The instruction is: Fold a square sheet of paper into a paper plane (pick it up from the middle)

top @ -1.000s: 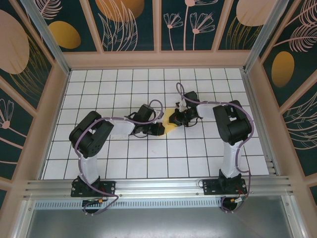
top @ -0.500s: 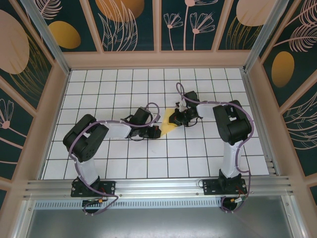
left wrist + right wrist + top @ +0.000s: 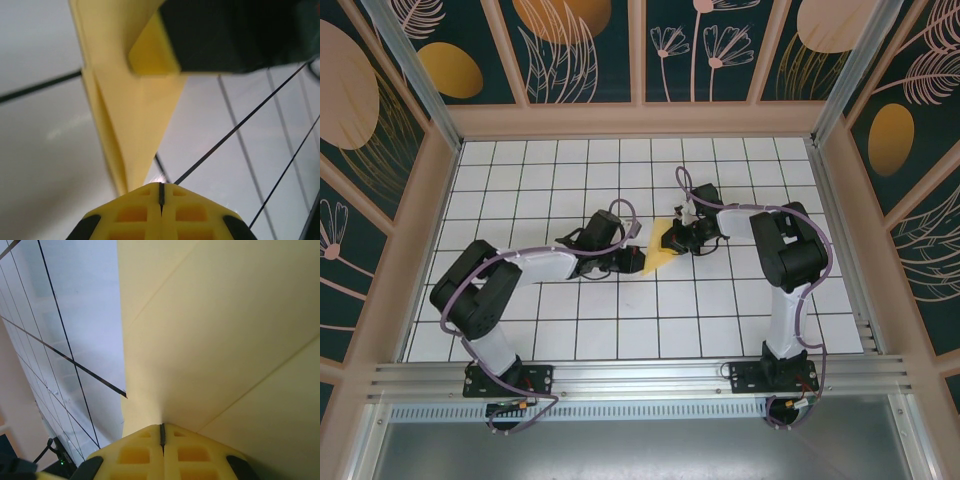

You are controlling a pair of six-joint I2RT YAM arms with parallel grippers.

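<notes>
1 plane (image 3: 134,117), in R pincer (image 3: 162,429)

From above, the yellow paper (image 3: 658,258) lay partly covered by the left gripper (image 3: 634,258) and the right gripper (image 3: 673,240), its folds too small to read. In the left wrist view it ran off the top edge behind a blurred dark-and-yellow block (image 3: 210,35), itself cut by the top and right edges. In the right wrist view its outline was lost past the top, right and bottom edges.
</notes>
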